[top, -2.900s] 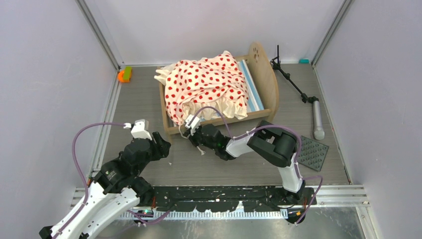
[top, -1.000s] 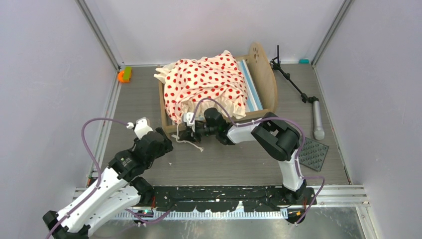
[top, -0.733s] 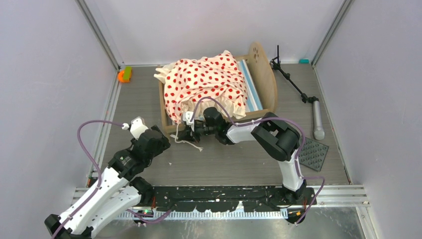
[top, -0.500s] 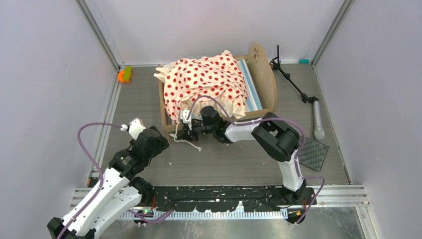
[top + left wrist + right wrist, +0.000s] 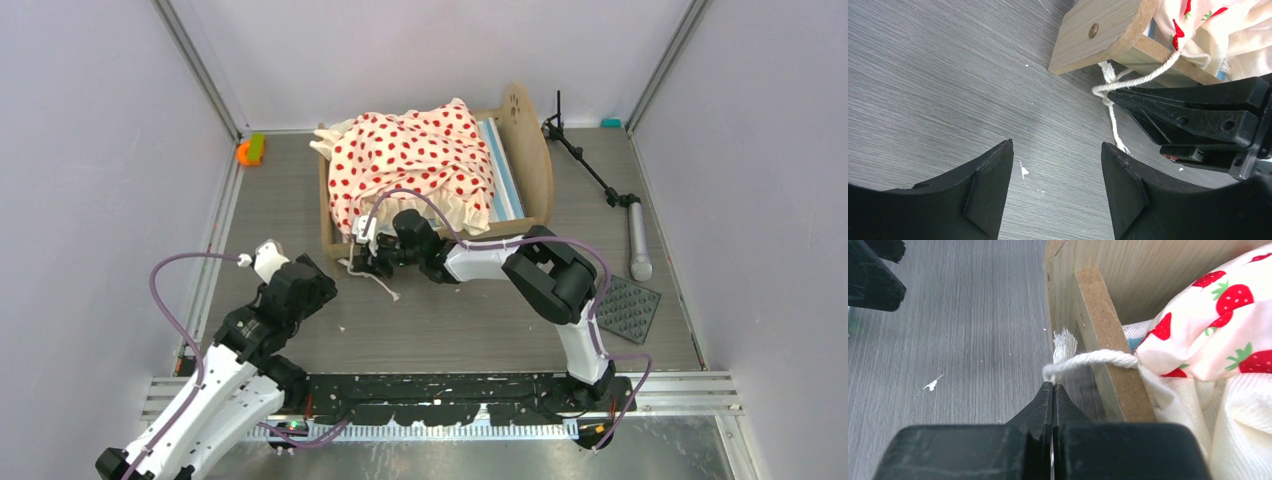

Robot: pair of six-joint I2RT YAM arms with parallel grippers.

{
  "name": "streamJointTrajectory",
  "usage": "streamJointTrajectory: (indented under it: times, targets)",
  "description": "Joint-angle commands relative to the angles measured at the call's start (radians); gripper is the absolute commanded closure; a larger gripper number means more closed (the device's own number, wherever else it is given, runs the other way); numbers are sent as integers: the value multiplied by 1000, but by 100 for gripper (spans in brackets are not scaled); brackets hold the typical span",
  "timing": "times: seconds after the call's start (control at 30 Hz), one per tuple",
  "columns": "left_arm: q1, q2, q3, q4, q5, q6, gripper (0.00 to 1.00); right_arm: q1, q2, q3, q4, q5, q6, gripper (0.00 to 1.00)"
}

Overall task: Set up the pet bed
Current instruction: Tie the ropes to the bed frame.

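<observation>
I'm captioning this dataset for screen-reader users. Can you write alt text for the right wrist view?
The right gripper, shut, pinches a white cord that runs from cream strawberry-print bedding over the corner of the light-wood bed frame, above the grey tabletop.

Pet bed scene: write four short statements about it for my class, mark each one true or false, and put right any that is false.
1. The right gripper is shut on the white cord. True.
2. The left gripper holds the bedding. False: it is open above the table and holds nothing.
3. The bedding lies smooth and flat over the whole mattress. False: it is heaped up, and a strip of the striped mattress shows beside it.
4. The tripod stand lies on the table to the right of the pet bed. True.
</observation>
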Motion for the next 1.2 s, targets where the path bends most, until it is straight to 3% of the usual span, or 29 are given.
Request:
streamJointTrajectory:
  times: [0.0, 0.37, 0.73, 0.9, 1.17]
  targets:
    - [8, -27, 2, 29, -8, -9, 33, -1, 10, 65, 19, 43, -55, 100]
    - [56, 33, 7, 84, 15, 17, 30, 9, -4, 49, 31, -68, -149, 100]
    - [270, 138, 3, 235, 286, 66, 30, 15, -15, 51, -13, -91, -242, 100]
    - [285, 144, -29, 342, 385, 67, 31, 15, -21, 52, -17, -96, -277, 100]
    - [285, 145, -59, 366, 405, 64, 31, 15, -34, 50, -9, -94, -310, 100]
